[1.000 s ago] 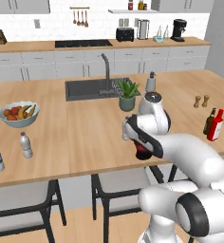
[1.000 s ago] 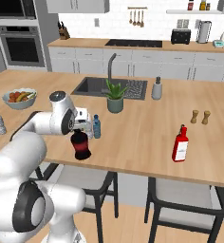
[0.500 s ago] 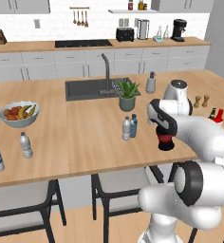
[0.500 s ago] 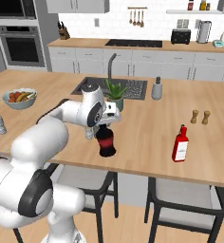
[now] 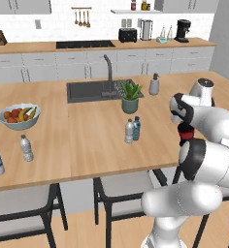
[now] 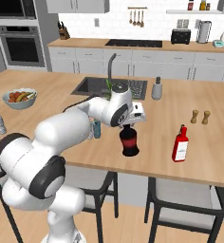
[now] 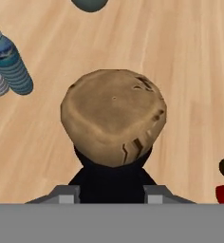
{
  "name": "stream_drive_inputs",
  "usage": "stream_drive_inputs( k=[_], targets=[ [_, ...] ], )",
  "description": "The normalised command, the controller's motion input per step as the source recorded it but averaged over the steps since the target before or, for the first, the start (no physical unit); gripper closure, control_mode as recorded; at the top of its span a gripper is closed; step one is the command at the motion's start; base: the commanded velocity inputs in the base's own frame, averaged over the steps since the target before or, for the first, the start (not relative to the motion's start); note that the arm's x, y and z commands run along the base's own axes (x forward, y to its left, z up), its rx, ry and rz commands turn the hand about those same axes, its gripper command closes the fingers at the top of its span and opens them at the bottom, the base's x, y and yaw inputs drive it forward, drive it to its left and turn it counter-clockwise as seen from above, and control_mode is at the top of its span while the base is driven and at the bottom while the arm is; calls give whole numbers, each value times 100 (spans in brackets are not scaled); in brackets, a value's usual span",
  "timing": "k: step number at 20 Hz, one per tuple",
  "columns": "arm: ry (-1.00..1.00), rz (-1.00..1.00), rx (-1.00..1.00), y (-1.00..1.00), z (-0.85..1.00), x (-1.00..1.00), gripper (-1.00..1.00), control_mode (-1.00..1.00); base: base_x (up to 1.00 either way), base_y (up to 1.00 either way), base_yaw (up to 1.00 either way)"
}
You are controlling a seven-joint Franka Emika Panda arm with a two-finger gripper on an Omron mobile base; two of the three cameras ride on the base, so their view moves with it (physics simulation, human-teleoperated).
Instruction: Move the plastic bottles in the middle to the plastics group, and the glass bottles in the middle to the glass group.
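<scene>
You see a glossy white arm, rounded thick segments, dark grey joint rings, black wrist band, white hand block, grey finger bases.

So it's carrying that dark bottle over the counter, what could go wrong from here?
The end effector grips the black bottle only by its thin neck, so the heavy round body could swing or slip. The red bottle stands upright on its right in the right base view; a low or wide pass might knock it over. The bottle also hangs near the counter front edge, so if dropped it could roll off.
</scene>
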Motion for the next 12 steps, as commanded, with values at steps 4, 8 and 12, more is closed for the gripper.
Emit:
stream_drive_inputs(
  k=[4,8,12],
  targets=[
    [-9,6,2,-69,5,36,100,-100,0,0,0],
    [-3,7,4,-49,7,14,100,-100,0,0,0],
    [-5,4,4,-9,-1,-7,100,-100,0,0,0]
  ],
)
